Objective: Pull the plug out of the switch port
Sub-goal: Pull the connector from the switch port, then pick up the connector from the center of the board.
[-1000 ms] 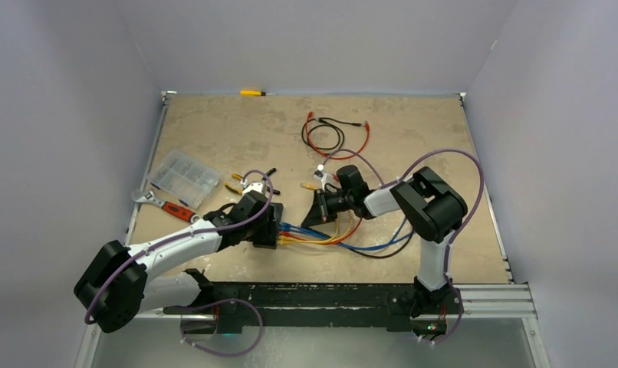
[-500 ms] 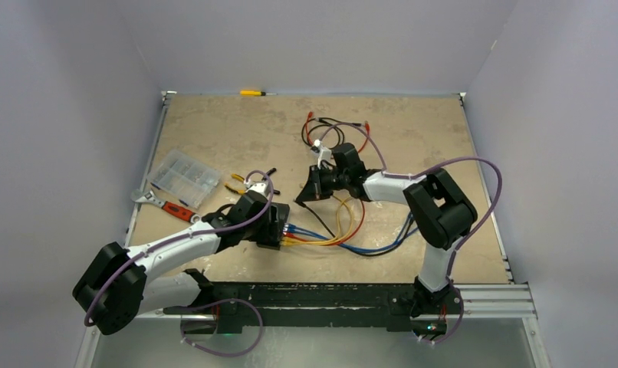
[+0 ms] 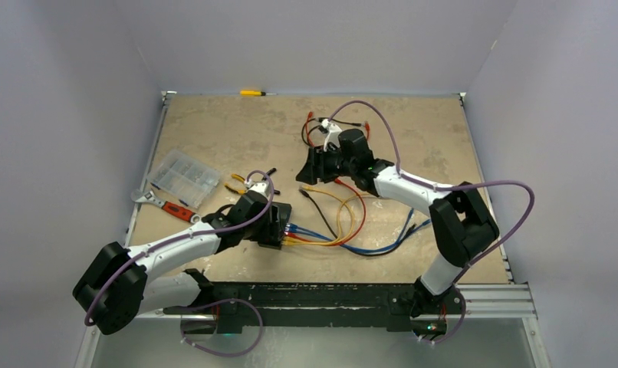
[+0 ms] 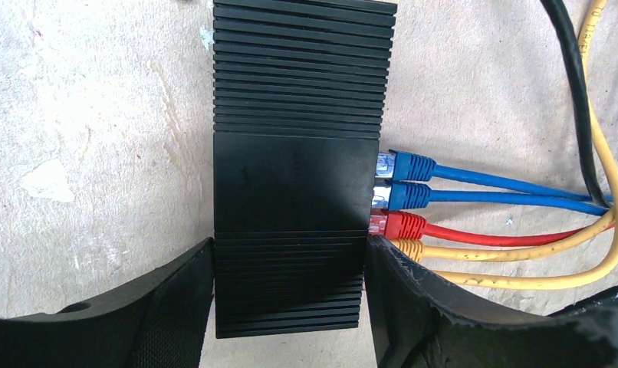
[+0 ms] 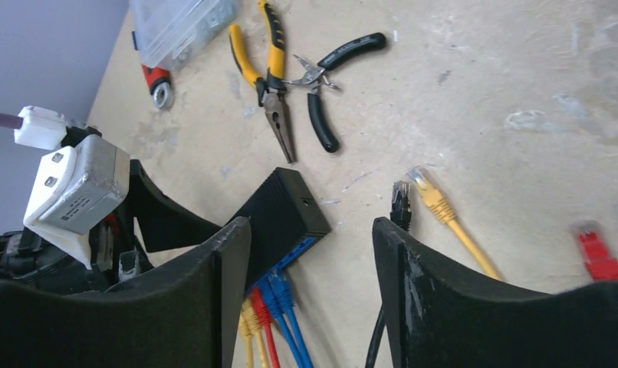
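The black ribbed switch (image 4: 294, 172) lies flat on the table, with my left gripper (image 4: 290, 257) shut on its near end, one finger on each long side. Two blue plugs (image 4: 409, 165), a red plug (image 4: 402, 225) and two yellow ones (image 4: 409, 247) sit in its ports. In the top view the switch (image 3: 285, 208) is left of centre. My right gripper (image 5: 312, 230) hangs open and empty above the table, farther back (image 3: 312, 165). A loose black plug (image 5: 400, 201), a loose yellow plug (image 5: 428, 188) and a loose red plug (image 5: 595, 249) lie unplugged on the table.
Yellow-handled pliers (image 5: 269, 84) and black-handled cutters (image 5: 329, 77) lie behind the switch. A clear compartment box (image 3: 185, 176) and a red-handled wrench (image 3: 166, 204) are at the left. Coiled red and black leads (image 3: 329, 132) and a yellow screwdriver (image 3: 252, 93) lie toward the back.
My right gripper has moved away from the switch toward the back and has opened. A cable end that it carried now lies loose on the table. The left arm has not moved.
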Action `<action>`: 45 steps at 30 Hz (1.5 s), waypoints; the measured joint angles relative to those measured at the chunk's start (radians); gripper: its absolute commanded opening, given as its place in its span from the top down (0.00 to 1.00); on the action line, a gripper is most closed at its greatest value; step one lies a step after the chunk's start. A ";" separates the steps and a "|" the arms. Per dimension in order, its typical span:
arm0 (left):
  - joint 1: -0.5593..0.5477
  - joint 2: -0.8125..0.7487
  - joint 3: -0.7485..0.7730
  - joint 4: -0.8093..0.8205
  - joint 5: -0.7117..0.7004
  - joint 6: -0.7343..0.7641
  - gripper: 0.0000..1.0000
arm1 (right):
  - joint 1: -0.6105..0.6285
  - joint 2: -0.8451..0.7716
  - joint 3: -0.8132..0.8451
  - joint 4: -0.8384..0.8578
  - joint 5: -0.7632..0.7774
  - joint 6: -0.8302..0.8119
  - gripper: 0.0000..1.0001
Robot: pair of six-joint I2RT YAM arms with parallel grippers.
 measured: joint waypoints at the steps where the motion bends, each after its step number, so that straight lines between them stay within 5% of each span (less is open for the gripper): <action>1: 0.000 0.000 0.000 0.001 0.000 0.000 1.00 | 0.000 -0.010 0.000 -0.014 0.022 -0.008 0.33; 12: -0.001 0.001 -0.002 0.006 0.000 0.000 1.00 | 0.002 -0.088 -0.052 -0.142 0.159 -0.072 0.33; 28: -0.001 0.011 -0.004 0.029 0.000 0.000 1.00 | 0.078 0.003 -0.123 -0.213 0.196 -0.078 0.53; 40: -0.001 0.011 -0.004 0.029 0.000 0.000 1.00 | 0.096 0.034 -0.123 -0.213 0.200 -0.077 0.99; 45: -0.001 0.011 -0.004 0.029 0.000 0.000 1.00 | 0.096 0.033 -0.119 -0.215 0.200 -0.077 1.00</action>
